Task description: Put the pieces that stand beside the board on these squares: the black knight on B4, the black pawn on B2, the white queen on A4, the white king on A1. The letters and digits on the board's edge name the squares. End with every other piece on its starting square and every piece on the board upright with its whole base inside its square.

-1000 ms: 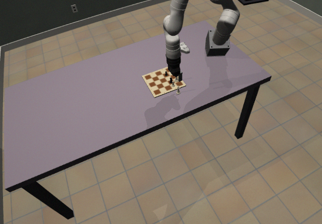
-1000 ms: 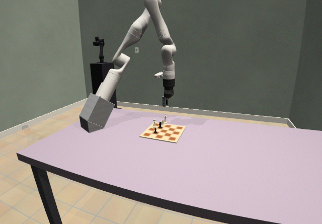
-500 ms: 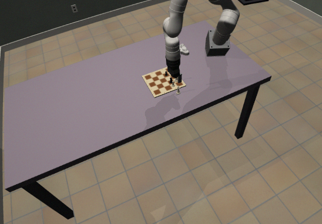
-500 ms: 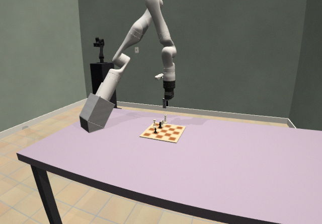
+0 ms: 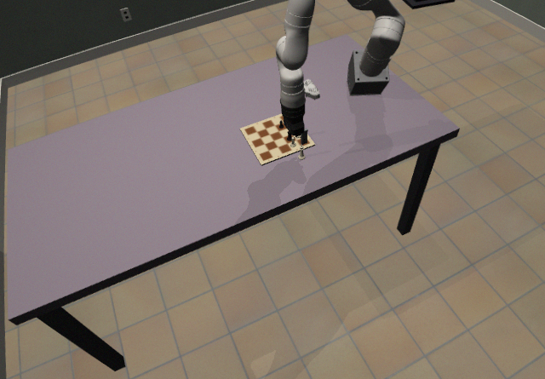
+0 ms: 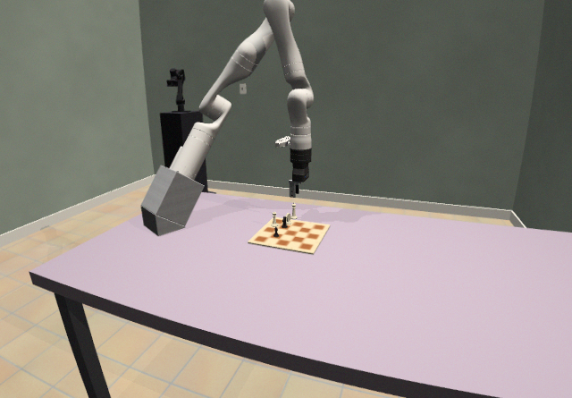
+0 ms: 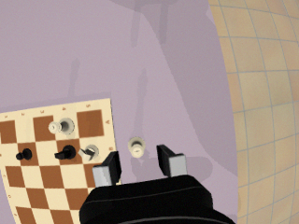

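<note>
The white king [image 5: 301, 152] [image 6: 293, 211] [image 7: 136, 147] stands upright on the table beside the board [image 5: 260, 152] [image 6: 281, 248] [image 7: 42, 171], off its A-B corner at the 5 end. My gripper [image 6: 294, 190] [image 7: 138, 159] is open and empty, above the king, which shows between the fingers in the wrist view. The white queen [image 6: 273, 219] [image 7: 66, 126] stands upright on A4. The black knight [image 5: 289, 135] [image 6: 284, 222] [image 7: 68, 152] stands upright on B4, and the black pawn [image 5: 281, 124] [image 6: 276, 232] [image 7: 26, 154] on B2. In the top view the arm largely hides the queen.
A white knight [image 5: 293, 142] [image 7: 91, 152] stands on B5, next to the black knight and between it and the board's edge near the king. A white object shows behind the wrist in the top view. The robot base [image 5: 367, 82] [image 6: 172, 201] stands on the table.
</note>
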Controlling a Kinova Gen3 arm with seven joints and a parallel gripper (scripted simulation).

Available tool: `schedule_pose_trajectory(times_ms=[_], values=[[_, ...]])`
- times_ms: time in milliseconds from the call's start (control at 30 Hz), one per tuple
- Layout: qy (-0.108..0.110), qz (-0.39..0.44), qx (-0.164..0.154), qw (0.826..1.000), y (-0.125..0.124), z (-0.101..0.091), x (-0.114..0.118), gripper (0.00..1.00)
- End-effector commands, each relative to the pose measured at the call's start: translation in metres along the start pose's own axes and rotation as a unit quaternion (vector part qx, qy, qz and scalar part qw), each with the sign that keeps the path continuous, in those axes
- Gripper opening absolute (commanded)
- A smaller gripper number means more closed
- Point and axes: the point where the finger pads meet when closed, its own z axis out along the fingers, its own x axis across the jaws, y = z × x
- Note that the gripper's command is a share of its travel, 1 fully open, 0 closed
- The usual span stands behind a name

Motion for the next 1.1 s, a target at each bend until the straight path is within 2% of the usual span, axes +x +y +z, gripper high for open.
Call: schedule_pose_trajectory(times_ms=[0, 367, 1067], values=[[0.001, -0.002, 0.002, 1.0, -0.002, 0.007, 0.001, 0.79], [0.001, -0.002, 0.002, 1.0, -0.002, 0.017, 0.001, 0.79], [0.0, -0.002, 0.002, 1.0, -0.002, 0.019, 0.001, 0.79]])
